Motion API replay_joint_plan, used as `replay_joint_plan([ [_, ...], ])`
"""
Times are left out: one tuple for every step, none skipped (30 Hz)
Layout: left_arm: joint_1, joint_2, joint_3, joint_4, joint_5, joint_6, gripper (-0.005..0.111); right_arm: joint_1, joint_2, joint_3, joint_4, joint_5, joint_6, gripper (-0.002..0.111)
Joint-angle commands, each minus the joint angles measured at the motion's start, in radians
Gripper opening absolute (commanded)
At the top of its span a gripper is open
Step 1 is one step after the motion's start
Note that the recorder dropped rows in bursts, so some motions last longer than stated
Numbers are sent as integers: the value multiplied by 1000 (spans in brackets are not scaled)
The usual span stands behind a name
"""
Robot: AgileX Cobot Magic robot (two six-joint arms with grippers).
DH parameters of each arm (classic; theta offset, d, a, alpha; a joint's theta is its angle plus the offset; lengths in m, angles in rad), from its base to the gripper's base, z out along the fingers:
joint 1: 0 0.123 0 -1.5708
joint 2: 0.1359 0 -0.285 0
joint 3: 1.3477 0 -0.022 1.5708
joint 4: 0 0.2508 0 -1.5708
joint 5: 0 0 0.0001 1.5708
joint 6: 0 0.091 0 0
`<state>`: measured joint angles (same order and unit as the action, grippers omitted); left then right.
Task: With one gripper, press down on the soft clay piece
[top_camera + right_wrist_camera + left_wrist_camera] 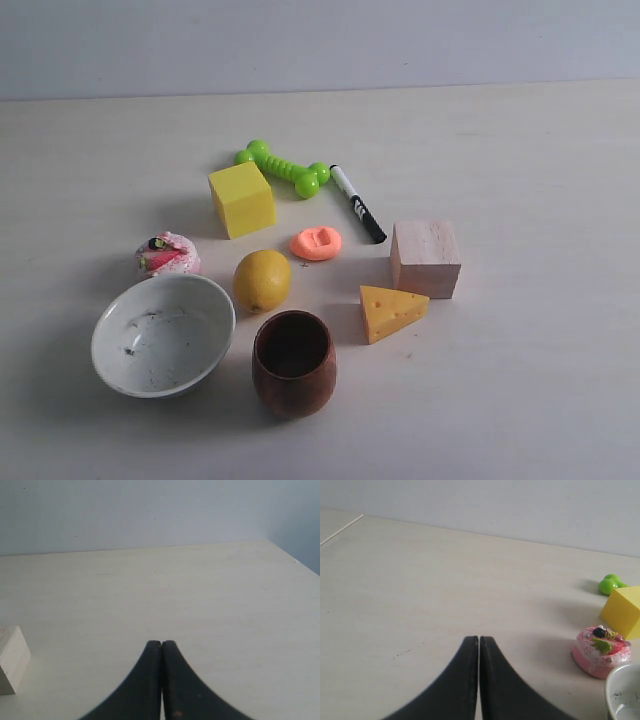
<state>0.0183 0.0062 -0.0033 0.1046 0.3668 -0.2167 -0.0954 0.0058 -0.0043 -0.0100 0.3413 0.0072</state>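
Pale tabletop [530, 400], dented soft clay piece [316, 243]. Left fingers [460, 685], right fingers [142, 680] pressed together, empty, aimed across it.

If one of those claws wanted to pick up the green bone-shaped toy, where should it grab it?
Probably the thin middle bar. The green bone toy lies flat on the table, so coming straight down from above and pinching across the bar looks easiest. Its knobbly ends are wider than the bar, which should stop it sliding out. The yellow cube sits close alongside, so that side needs care.
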Motion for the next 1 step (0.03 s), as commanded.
replay_joint_plan([
  [0, -6, 3, -3, -4, 3, 4, -6, -6, 4, 3, -6, -7, 0],
])
